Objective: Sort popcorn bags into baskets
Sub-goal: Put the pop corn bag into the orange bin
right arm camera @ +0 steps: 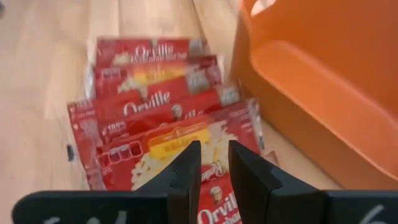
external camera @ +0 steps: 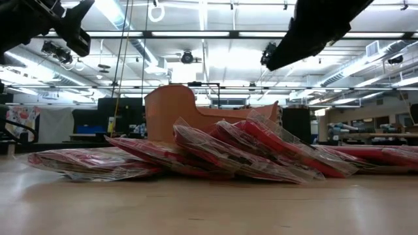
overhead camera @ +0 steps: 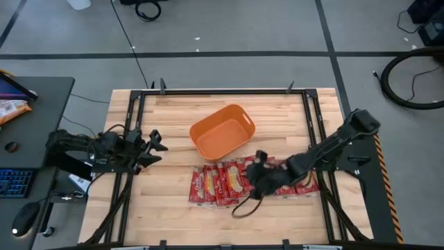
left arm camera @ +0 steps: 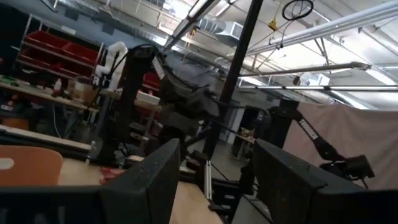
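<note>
Overhead view straight down, low view level across table [external camera: 196, 209], both sharing the popcorn bags [overhead camera: 222, 182].

about seven popcorn bags [overhead camera: 225, 182], one basket [overhead camera: 222, 132]

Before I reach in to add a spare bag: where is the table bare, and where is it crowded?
Bare wood lies behind the orange basket up to the table's far rail, and along the near edge in front of the popcorn bags. Crowded: the overlapping bags right before the basket, where the right gripper hovers. The left gripper waits at the left side.
</note>
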### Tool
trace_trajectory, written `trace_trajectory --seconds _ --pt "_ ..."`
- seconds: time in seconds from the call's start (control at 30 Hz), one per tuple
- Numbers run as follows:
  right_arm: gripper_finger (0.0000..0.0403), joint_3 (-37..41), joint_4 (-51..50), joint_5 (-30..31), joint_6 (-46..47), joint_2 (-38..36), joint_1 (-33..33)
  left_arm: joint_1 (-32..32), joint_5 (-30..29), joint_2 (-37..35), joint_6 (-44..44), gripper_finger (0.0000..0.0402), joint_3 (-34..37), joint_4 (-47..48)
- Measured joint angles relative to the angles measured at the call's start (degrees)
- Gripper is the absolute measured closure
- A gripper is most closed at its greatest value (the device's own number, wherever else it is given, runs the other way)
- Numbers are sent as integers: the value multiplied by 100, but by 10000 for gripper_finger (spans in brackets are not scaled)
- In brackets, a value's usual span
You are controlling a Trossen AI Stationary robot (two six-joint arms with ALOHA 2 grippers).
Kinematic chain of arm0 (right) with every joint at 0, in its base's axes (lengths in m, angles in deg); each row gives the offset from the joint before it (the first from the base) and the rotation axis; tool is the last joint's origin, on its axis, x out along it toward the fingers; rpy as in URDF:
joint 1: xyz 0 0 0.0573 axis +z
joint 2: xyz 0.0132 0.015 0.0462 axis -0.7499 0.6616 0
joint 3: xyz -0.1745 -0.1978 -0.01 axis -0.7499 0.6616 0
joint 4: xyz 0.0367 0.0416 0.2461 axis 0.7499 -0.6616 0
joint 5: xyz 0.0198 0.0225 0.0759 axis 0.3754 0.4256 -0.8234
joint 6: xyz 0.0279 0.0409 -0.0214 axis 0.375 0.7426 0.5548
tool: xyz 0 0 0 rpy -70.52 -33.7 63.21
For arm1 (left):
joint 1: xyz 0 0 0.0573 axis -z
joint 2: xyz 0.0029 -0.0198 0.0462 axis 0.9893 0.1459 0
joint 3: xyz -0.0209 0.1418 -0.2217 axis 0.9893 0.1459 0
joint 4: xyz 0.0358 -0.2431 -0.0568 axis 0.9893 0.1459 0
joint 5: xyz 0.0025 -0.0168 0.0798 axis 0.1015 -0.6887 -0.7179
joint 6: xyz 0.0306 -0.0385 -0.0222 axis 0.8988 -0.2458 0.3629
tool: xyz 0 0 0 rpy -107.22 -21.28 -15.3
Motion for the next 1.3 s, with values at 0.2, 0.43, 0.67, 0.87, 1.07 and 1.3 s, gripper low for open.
trace_trajectory --seconds 0.2,0.43,0.67,0.87,1.07,1.3 --pt "317 -1278 -1266 309 276 1263 362 0 -437 0 221 196 0 15" --pt "316 -2536 -2317 249 246 2250 608 -9 -1197 0 621 196 0 15" --pt "291 -3058 -2279 -358 -325 2558 618 -9 -1551 0 782 196 0 13" --pt "218 -3036 -2192 -383 21 2597 620 -9 -1576 0 832 196 0 -20" --pt "170 -3020 -2124 -124 3 2972 633 -9 -1574 0 836 196 0 -23" --pt "194 -3016 -2247 189 -44 3306 627 -9 -1576 0 805 196 0 17"
